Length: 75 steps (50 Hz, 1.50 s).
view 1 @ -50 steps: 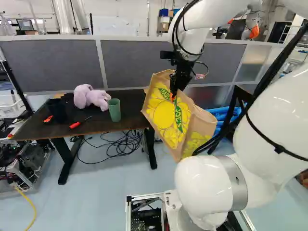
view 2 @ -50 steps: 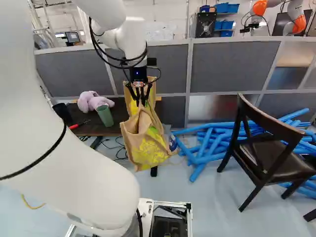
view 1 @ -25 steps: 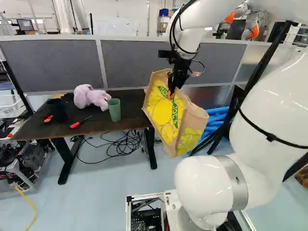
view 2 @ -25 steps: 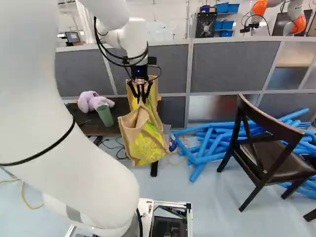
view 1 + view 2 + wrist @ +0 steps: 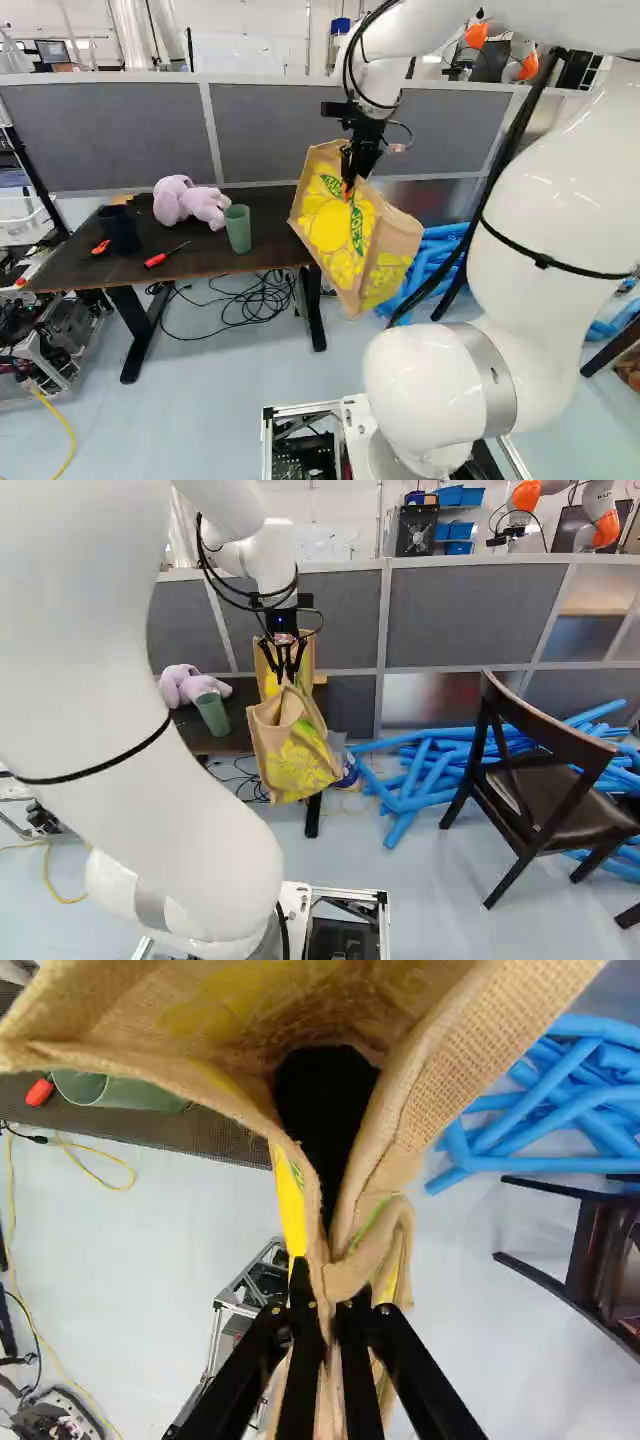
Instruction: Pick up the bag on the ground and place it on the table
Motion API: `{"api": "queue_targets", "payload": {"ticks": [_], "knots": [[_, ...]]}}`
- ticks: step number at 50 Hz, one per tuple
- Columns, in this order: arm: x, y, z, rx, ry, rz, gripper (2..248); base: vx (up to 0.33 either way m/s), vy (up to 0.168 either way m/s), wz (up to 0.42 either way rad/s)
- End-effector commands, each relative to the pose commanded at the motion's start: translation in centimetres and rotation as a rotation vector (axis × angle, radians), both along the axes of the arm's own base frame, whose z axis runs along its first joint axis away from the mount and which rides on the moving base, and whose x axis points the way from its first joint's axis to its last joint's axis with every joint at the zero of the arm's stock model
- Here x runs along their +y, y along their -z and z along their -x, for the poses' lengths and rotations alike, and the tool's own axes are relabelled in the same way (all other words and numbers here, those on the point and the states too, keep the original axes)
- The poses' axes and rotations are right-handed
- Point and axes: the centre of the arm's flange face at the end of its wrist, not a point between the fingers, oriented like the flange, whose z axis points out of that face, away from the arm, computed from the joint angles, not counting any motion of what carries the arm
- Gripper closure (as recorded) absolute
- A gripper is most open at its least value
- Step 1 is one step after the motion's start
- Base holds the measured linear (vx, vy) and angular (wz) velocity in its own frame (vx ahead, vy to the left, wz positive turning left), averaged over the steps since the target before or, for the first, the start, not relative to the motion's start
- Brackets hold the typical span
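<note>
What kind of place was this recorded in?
Probably a robotics lab or workshop: another robot stands beyond the grey partition, loose cables lie under the table, and open-framed equipment sits beside it.

Bag (image 5: pixel 470 1070) cropped in wrist view, chair (image 5: pixel 597 1260) likewise, table (image 5: pixel 240 705) part-hidden

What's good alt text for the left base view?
A white robot arm holds a tan and yellow bag in its black gripper; at the left, a dark table bears a plush toy, green cup and red-handled screwdriver.
</note>
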Motion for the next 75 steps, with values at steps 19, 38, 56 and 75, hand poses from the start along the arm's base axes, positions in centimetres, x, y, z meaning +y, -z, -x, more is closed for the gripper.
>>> {"api": "queue_targets", "payload": {"ticks": [19, 38, 56, 75], "knots": [[1.5, 0.0, -2.9, -0.006, -0.031, 0.0, 226, 0.0, 0.0, 0.0], [3.1, -0.1, -5.9, -0.017, -0.061, 0.0, 226, 0.0, 0.0, 0.0], [4.6, -0.1, -8.6, -0.026, -0.084, -0.006, 226, 0.0, 0.0, 0.0], [6.2, 0.0, -11.2, -0.004, -0.108, -0.015, 226, 0.0, 0.0, 0.0]]}}
